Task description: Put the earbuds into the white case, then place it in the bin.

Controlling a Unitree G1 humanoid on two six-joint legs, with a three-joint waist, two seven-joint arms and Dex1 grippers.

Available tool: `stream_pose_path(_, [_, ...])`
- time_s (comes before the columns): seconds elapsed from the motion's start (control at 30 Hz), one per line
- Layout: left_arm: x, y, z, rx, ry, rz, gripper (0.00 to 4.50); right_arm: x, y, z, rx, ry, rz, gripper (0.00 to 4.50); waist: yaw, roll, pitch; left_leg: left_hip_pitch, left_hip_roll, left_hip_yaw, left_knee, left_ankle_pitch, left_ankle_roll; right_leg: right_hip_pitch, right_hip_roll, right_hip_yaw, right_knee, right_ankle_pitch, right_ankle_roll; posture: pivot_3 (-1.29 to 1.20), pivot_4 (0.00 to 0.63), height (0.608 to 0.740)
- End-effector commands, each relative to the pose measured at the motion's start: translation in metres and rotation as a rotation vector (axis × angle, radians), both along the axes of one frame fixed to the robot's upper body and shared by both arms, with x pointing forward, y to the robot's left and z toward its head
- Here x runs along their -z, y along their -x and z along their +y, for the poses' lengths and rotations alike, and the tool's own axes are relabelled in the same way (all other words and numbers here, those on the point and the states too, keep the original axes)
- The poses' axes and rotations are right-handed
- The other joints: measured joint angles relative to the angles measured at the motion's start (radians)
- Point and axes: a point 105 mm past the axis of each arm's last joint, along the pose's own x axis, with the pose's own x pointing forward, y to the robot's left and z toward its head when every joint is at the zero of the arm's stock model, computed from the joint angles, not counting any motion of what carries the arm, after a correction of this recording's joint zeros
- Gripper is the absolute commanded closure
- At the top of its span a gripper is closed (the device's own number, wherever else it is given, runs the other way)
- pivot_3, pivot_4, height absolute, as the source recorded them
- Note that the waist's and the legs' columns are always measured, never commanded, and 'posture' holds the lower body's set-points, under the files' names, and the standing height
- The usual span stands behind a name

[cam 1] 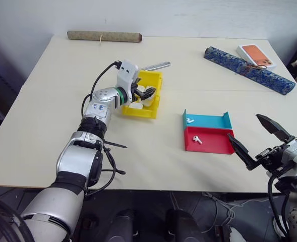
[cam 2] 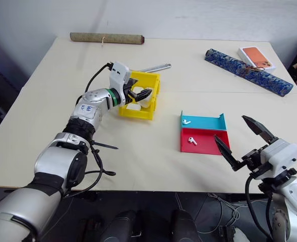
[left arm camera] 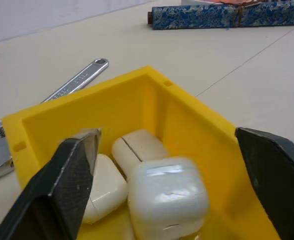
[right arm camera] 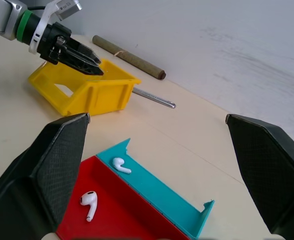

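My left gripper (cam 1: 145,94) reaches level over the yellow bin (cam 1: 138,112) and stands open. Between its spread fingers (left arm camera: 69,182) a glossy white case (left arm camera: 169,197) sits inside the bin, blurred and touching neither finger. Two more white cases (left arm camera: 104,192) lie beside it in the bin. One earbud (cam 1: 189,120) lies in the blue tray (cam 1: 214,121) and another earbud (cam 1: 197,139) lies in the red tray (cam 1: 214,144). My right gripper (cam 1: 257,139) hangs open and empty by the table's front edge, just right of the red tray.
A metal wrench (cam 1: 156,65) lies just behind the bin. A brown roll (cam 1: 104,36) rests along the far edge. At the far right are a blue patterned roll (cam 1: 249,69) and a flat white box with an orange top (cam 1: 256,55).
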Motion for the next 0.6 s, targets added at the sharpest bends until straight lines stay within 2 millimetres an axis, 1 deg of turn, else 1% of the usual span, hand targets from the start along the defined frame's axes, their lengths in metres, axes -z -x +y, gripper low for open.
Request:
stream_pose_path(0.03, [-0.032, 0.023, 0.012, 0.134, -0.008, -0.182, 0.06, -0.009, 0.002, -0.001, -0.032, 0.042, -0.02, 0.0, -0.002, 0.0, 0.0, 0.0, 0.0, 0.0, 0.0, 0.0, 0.0, 0.0, 0.0, 0.0, 0.0, 0.0, 0.0, 0.0, 0.15, 0.74])
stream_pose_path(0.1, [-0.036, 0.05, 0.031, 0.221, -0.033, -0.249, 0.06, -0.006, -0.001, -0.007, -0.068, 0.077, 0.016, 0.0, -0.016, 0.0, 0.0, 0.001, 0.0, 0.001, 0.0, 0.0, 0.0, 0.0, 0.0, 0.001, 0.0, 0.0, 0.0, 0.0, 0.15, 0.74])
stream_pose_path(0.13, [-0.035, 0.065, 0.044, 0.242, -0.051, -0.274, 0.06, -0.004, -0.002, -0.01, -0.092, 0.105, 0.037, 0.0, -0.025, 0.0, 0.0, 0.001, 0.001, 0.001, 0.0, 0.0, 0.0, 0.0, 0.0, 0.002, 0.0, 0.0, 0.0, 0.0, 0.15, 0.74])
stream_pose_path(0.2, [-0.026, 0.098, 0.075, 0.284, -0.117, -0.288, 0.06, 0.0, -0.005, -0.016, -0.154, 0.169, 0.094, 0.0, -0.036, 0.001, 0.0, 0.002, 0.002, 0.001, 0.0, 0.0, -0.001, 0.001, 0.0, 0.003, 0.001, 0.0, 0.0, 0.0, 0.15, 0.74])
stream_pose_path(0.23, [-0.02, 0.111, 0.085, 0.292, -0.158, -0.295, 0.06, 0.002, -0.006, -0.018, -0.181, 0.192, 0.119, 0.0, -0.041, 0.001, 0.0, 0.003, 0.002, 0.001, -0.001, 0.0, -0.001, 0.001, 0.0, 0.005, 0.001, 0.0, -0.001, 0.0, 0.15, 0.74])
stream_pose_path(0.3, [0.001, 0.135, 0.118, 0.254, -0.272, -0.262, 0.06, 0.009, -0.007, -0.025, -0.248, 0.256, 0.181, 0.0, -0.042, 0.001, 0.0, 0.005, 0.003, 0.0, -0.001, -0.001, -0.001, 0.004, -0.001, 0.007, 0.001, -0.001, -0.002, 0.0, 0.15, 0.74])
stream_pose_path(0.37, [0.022, 0.158, 0.155, 0.174, -0.343, -0.187, 0.06, 0.016, -0.006, -0.029, -0.318, 0.321, 0.238, 0.0, -0.044, 0.001, 0.0, 0.006, 0.004, 0.0, -0.001, -0.001, -0.002, 0.005, -0.004, 0.009, 0.0, -0.001, -0.002, 0.0, 0.15, 0.74])
stream_pose_path(0.4, [0.027, 0.166, 0.166, 0.147, -0.36, -0.167, 0.06, 0.018, -0.005, -0.031, -0.342, 0.346, 0.253, 0.0, -0.045, 0.001, 0.0, 0.009, 0.004, 0.001, -0.001, -0.002, -0.002, 0.006, -0.006, 0.01, 0.0, -0.001, -0.002, 0.0, 0.15, 0.74])
stream_pose_path(0.5, [0.044, 0.193, 0.189, 0.096, -0.4, -0.109, 0.06, 0.022, -0.008, -0.04, -0.371, 0.394, 0.282, 0.0, -0.028, 0.001, 0.0, 0.011, 0.004, 0.0, -0.002, -0.005, -0.001, 0.008, -0.009, 0.009, -0.003, -0.002, -0.004, 0.0, 0.15, 0.74])
stream_pose_path(0.6, [0.053, 0.207, 0.204, 0.019, -0.394, -0.06, 0.06, 0.023, -0.012, -0.047, -0.366, 0.441, 0.272, 0.0, -0.018, 0.001, 0.0, 0.012, 0.002, 0.0, -0.002, -0.009, -0.006, 0.007, -0.013, 0.009, -0.003, -0.002, -0.004, 0.0, 0.15, 0.74])
